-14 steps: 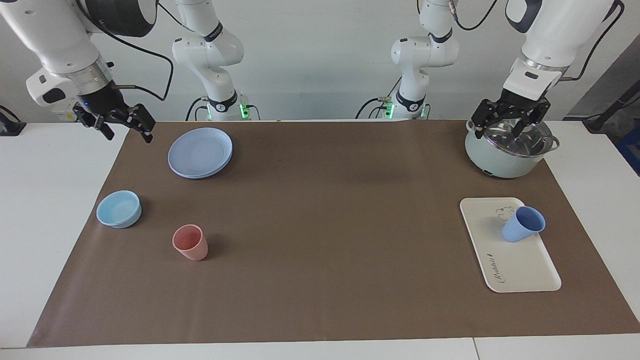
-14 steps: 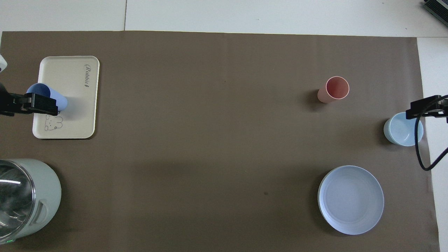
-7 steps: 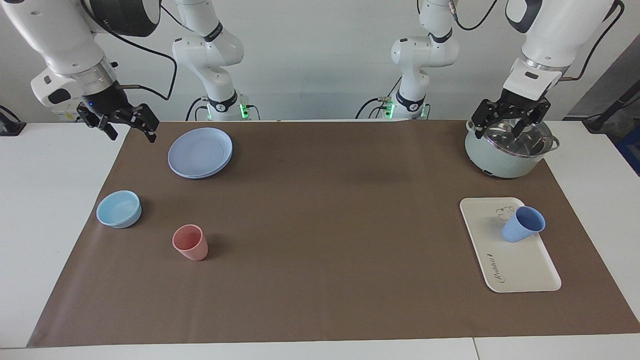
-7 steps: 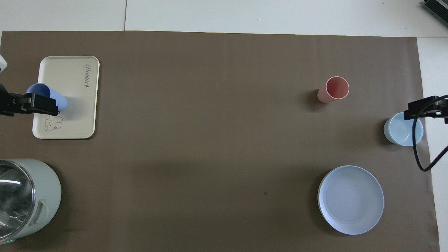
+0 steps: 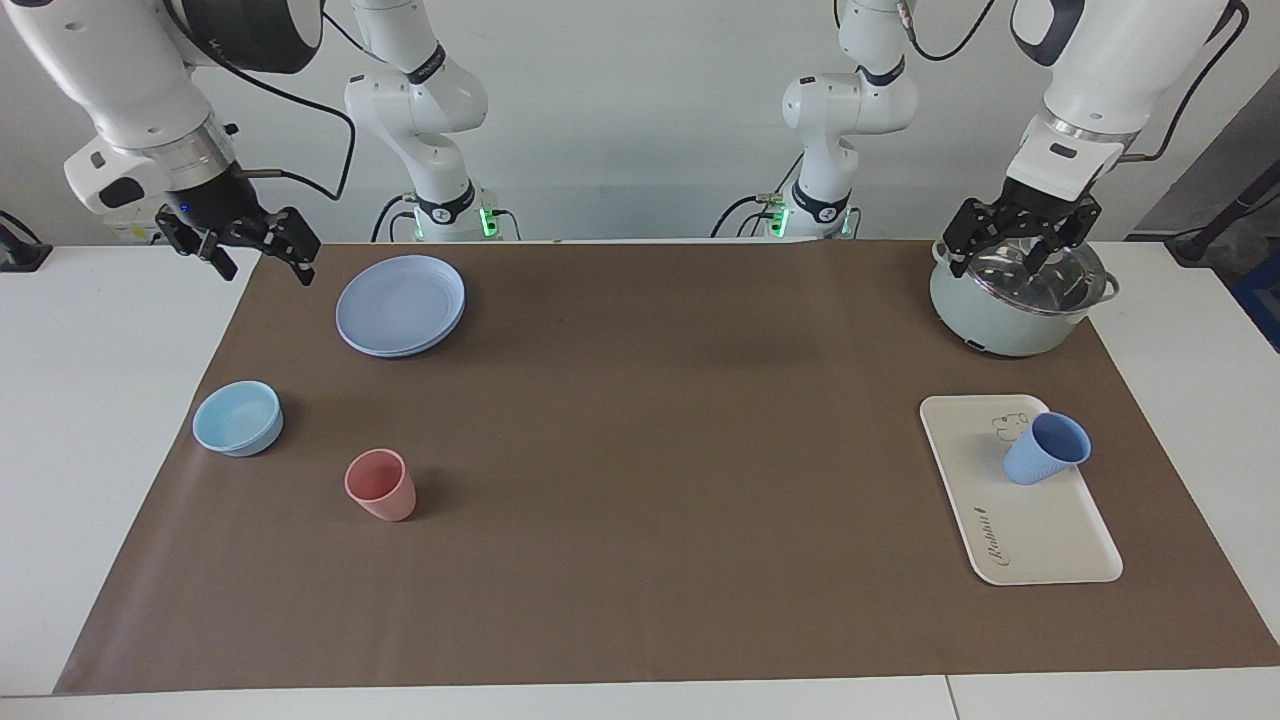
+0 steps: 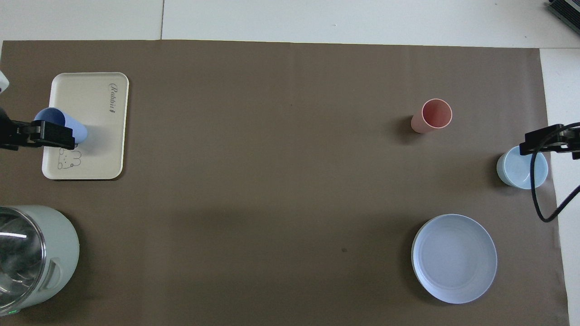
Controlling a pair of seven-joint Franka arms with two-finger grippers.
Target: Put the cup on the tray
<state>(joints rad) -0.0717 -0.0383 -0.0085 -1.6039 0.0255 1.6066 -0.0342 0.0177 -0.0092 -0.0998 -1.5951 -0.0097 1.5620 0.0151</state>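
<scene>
Cup on tray, both pincers raised and empty

The left pincer (image 5: 1020, 238) hangs spread open above the cream tray, holding nothing. The right pincer (image 5: 245, 243) hangs open and empty over the brown mat's side edge beside the light-blue bowl. The periwinkle cup (image 5: 1045, 448) stands upright on the cream tray (image 5: 1040, 540), by the bear drawing

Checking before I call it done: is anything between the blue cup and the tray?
Nothing visible. The cup already stands on the tray, by its bear drawing. The left claw hangs over the tray; the right arm waits.
</scene>
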